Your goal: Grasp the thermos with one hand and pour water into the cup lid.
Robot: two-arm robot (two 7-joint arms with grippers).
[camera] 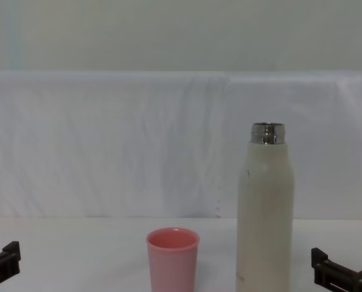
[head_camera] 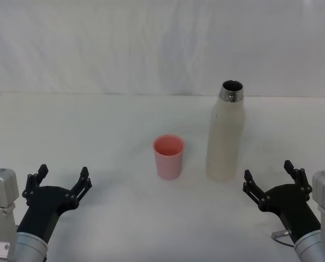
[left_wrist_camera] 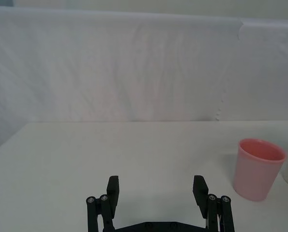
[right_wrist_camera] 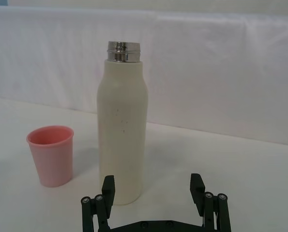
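The right gripper has its fingers spread wide and grasping nothing, low over the table near its front right corner, just short of the thermos. The left gripper is likewise released, hovering near the front left corner, well apart from both things.

The likely risk is tipping: the thermos is tall and narrow with its mouth uncapped, so a finger nudging its side before the grip closes could topple it and spill water. A grip low on the smooth body could also let it slip or swing as it tilts, sending water past the small cup lid.

The thermos stands upright right of the table's middle, cream-white with rounded shoulders and a shiny steel neck. The cup lid, salmon-pink and slightly tapered, stands upright just beside it on its left, not touching.
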